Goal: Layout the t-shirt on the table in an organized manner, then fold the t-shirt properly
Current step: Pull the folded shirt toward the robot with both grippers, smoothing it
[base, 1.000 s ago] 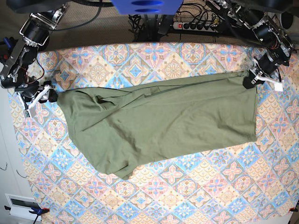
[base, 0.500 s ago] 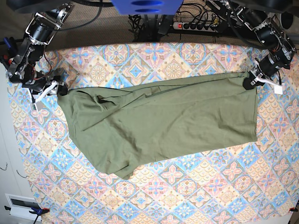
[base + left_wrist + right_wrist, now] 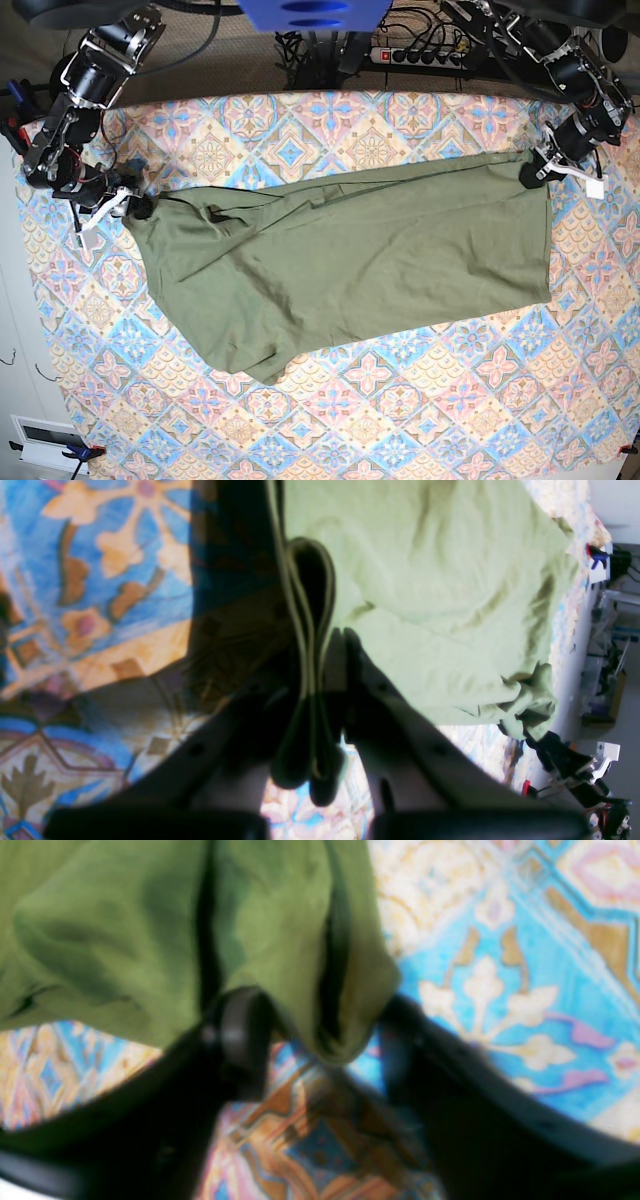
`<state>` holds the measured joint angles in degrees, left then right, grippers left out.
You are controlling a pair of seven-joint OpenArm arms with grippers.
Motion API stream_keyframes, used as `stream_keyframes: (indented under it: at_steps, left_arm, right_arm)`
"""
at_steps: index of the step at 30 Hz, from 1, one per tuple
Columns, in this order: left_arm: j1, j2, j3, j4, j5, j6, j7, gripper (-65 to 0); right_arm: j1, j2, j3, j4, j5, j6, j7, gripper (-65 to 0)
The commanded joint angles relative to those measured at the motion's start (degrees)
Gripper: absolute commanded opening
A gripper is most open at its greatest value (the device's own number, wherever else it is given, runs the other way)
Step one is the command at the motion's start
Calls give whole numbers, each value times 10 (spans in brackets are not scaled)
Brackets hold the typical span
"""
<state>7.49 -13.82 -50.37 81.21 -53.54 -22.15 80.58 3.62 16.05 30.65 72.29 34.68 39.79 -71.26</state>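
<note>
The olive-green t-shirt (image 3: 350,260) lies spread across the table (image 3: 400,420), wrinkled at its left end. My left gripper (image 3: 535,172) is at the shirt's upper right corner. In the left wrist view it (image 3: 320,645) is shut on a doubled edge of the t-shirt (image 3: 425,580). My right gripper (image 3: 135,208) is at the shirt's upper left corner. In the blurred right wrist view its jaws (image 3: 320,1030) stand apart, with a hanging fold of the t-shirt (image 3: 125,915) between the fingers (image 3: 240,1035).
A power strip (image 3: 420,55) and cables lie behind the table's far edge, beside a blue part (image 3: 315,12). A white box (image 3: 45,440) sits off the near left corner. Patterned cloth (image 3: 500,965) shows bare around the shirt.
My right arm has moved rightward and slightly down to the shirt's upper left corner, which sits a little further right. The left gripper and its corner have stayed put.
</note>
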Motion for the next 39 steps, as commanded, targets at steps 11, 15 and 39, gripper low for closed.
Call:
stream_keyframes:
  at_steps: [11, 15, 39]
  left_arm:
    - [-3, -25, 17, 9, -12, -1, -6, -650]
    - [13, -61, 88, 9, -13, -1, -6, -650]
    - [117, -131, 170, 65, -14, -2, -6, -650]
  right_arm:
    - [-31, 13, 2, 17, 106, 2, -2, -619]
    - [-64, 39, 2, 17, 157, 2, -1, -619]
    - [-219, 54, 105, 116, 173, 2, -61, -619]
